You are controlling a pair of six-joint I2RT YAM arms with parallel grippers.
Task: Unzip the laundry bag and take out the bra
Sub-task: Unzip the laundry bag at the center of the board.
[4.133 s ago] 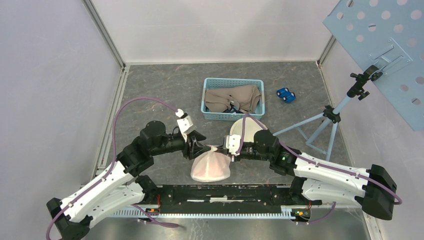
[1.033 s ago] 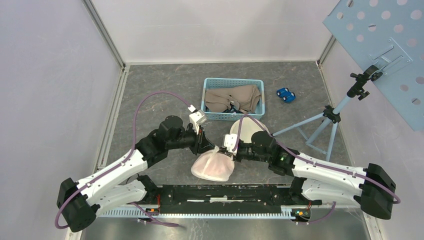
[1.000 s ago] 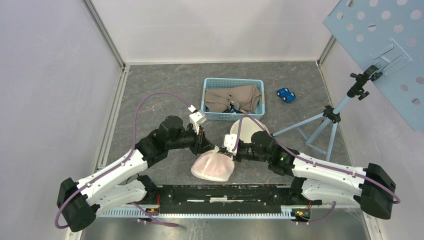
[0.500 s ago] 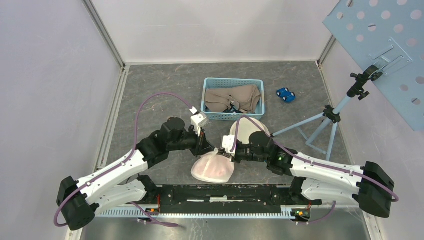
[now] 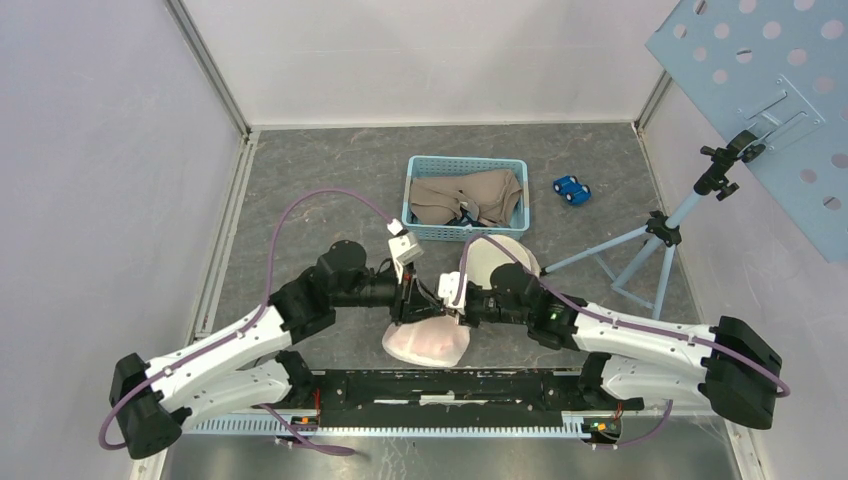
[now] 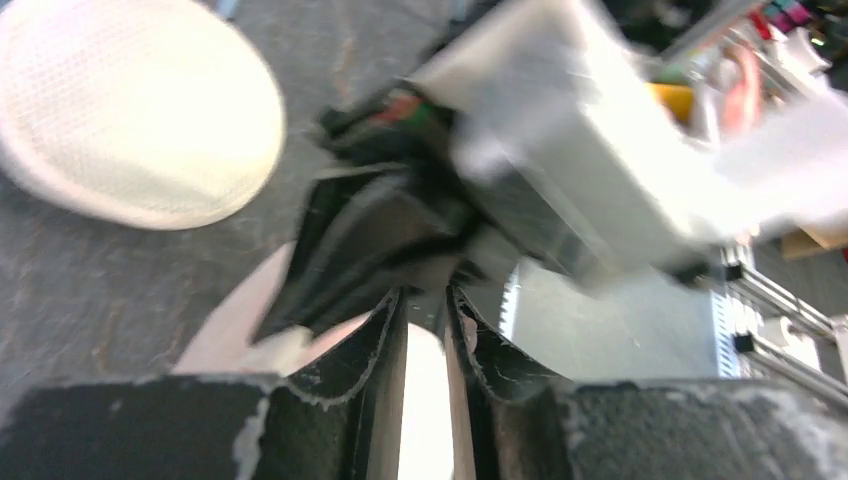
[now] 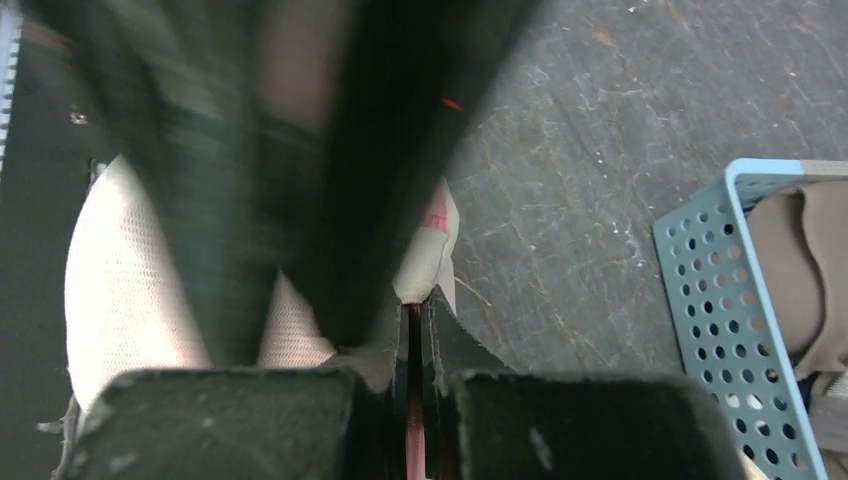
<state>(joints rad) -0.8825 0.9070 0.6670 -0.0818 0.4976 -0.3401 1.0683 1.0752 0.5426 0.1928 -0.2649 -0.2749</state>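
Found the laundry bag (image 5: 428, 345) lying on the arm side of the blue basket (image 5: 411, 205), apart from it, with a white mesh disc (image 5: 497, 262) between the two, just beside the basket. Made out a pinkish tint through the mesh; judged the bra to be inside, but could not pick out its shape. Could not trace the zip line and saw no opening, so took the unzipping as not yet done.

Met both grippers almost touching over the bag's edge nearest the basket. Read the right gripper (image 7: 416, 304) as pressed fully together on a corner of the bag's rim, a thin reddish strip caught between its fingers. Found the left gripper (image 6: 425, 305) with only a narrow slit between its fingers and pale fabric showing in that slit; could not tell whether pinched there or merely seen behind.

Judged the main risk a drag of the whole bag away from the basket instead of a run of the slider, owing to a light, limp bag and an anchoring pinch perhaps on loose mesh rather than beside the zip. Feared also a missed pull tab, given fingers barely parted; a knock of gripper against gripper, given so little room; and mesh snagged in the slider under a slanted pull.
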